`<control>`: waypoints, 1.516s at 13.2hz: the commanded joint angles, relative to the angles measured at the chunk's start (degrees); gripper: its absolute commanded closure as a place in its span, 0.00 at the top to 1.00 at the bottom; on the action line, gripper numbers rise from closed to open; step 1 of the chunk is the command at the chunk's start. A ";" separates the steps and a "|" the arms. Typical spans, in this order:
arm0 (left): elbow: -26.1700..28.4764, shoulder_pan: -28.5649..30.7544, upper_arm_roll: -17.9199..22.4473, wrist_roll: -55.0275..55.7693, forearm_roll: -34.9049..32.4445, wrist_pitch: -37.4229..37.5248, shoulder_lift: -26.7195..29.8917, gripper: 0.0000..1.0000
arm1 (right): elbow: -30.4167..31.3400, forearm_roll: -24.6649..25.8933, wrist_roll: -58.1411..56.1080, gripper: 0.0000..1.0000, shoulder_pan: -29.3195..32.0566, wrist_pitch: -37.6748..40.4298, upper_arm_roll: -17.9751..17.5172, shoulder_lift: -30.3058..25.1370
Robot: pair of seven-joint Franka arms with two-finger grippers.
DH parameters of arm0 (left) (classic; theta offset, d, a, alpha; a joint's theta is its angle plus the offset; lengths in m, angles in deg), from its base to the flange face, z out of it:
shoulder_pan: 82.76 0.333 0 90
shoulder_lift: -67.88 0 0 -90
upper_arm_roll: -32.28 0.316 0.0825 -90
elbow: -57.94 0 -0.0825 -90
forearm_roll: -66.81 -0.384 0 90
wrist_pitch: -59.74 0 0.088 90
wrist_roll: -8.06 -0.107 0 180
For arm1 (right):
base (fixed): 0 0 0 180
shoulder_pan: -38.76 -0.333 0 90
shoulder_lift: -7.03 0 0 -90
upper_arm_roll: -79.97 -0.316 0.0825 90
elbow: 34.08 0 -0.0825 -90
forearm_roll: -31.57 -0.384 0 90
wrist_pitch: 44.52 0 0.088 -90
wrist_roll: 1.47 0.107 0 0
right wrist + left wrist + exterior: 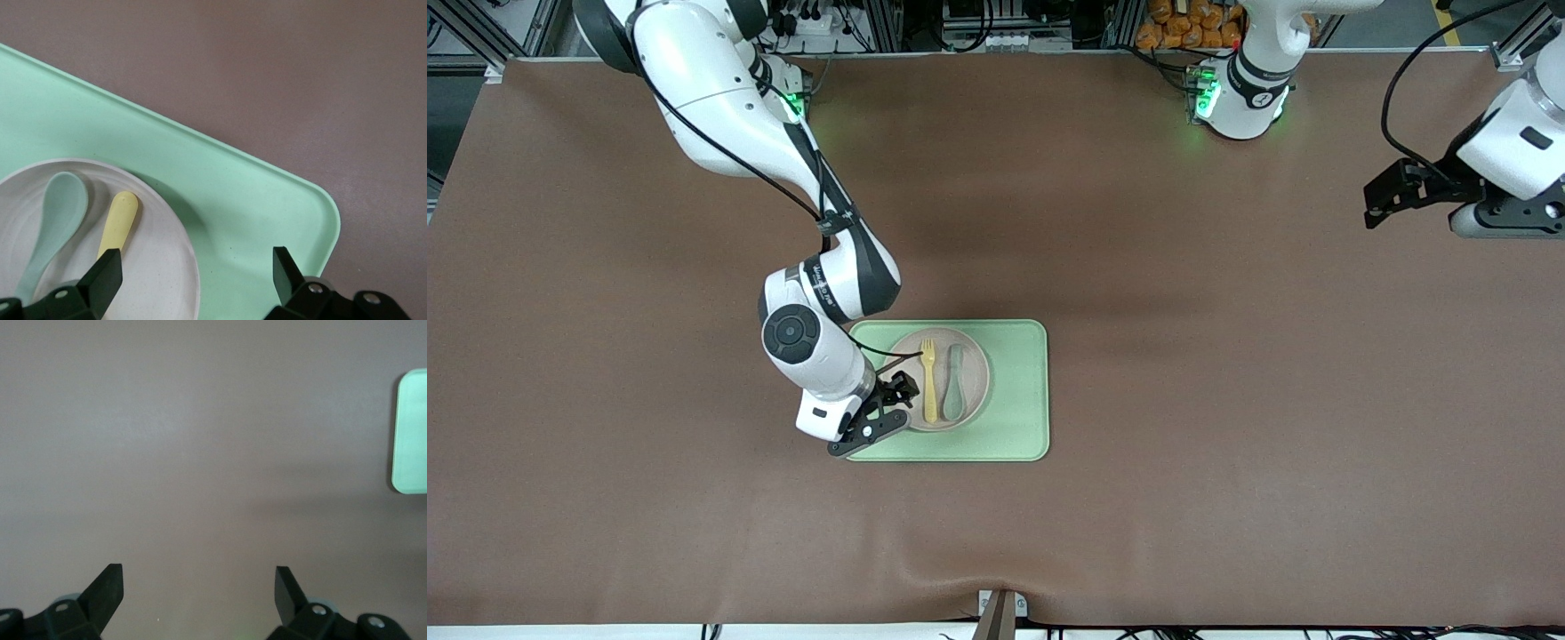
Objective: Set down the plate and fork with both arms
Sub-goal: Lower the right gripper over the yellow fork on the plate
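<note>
right hand (891, 411): spread wide, empty, over plate (969, 342) rim | left hand (1385, 197): wide, empty, waiting | fork (929, 380): on plate, nothing lifted yet

Even, bright overhead light floods the brown tabletop (1138, 267), with soft shadows pooling under the arms and a faint dark band beside the green tray (1014, 427). Green glows mark both bases. Wrist views run soft, slightly hazy; no harsh glare anywhere.

Beige speckled plate (969, 356), pale-yellow fork (929, 382), grey-green spoon (954, 384), light-green tray (1018, 391), brown table (1227, 400)
</note>
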 commanded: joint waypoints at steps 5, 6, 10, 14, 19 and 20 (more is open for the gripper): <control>-2.98 -0.15 0.86 -1.45 -0.57 -1.72 -2.71 1.00 | 1.87 -0.27 11.94 1.00 -4.76 1.96 0.50 0.08; -2.98 -0.06 0.95 -1.45 -0.14 -1.72 -2.89 1.00 | 3.01 -0.27 13.78 1.00 -5.28 1.96 0.50 -0.01; -2.89 0.11 1.21 -1.36 0.66 -1.80 -3.06 1.00 | 6.00 -0.45 15.73 1.00 -5.72 2.05 0.41 -0.36; -2.98 0.11 2.00 -3.37 0.57 -1.89 -2.89 1.00 | 6.80 -0.45 20.13 1.00 -8.01 1.96 0.41 -0.45; -2.81 -0.06 2.62 -1.10 0.66 -1.89 -2.97 1.00 | 6.97 -0.45 20.13 1.00 -8.10 1.87 0.41 -0.27; -2.72 -0.06 2.62 -1.01 0.66 -1.89 -2.89 1.00 | 6.97 -0.45 20.13 1.00 -8.10 1.87 0.41 -0.27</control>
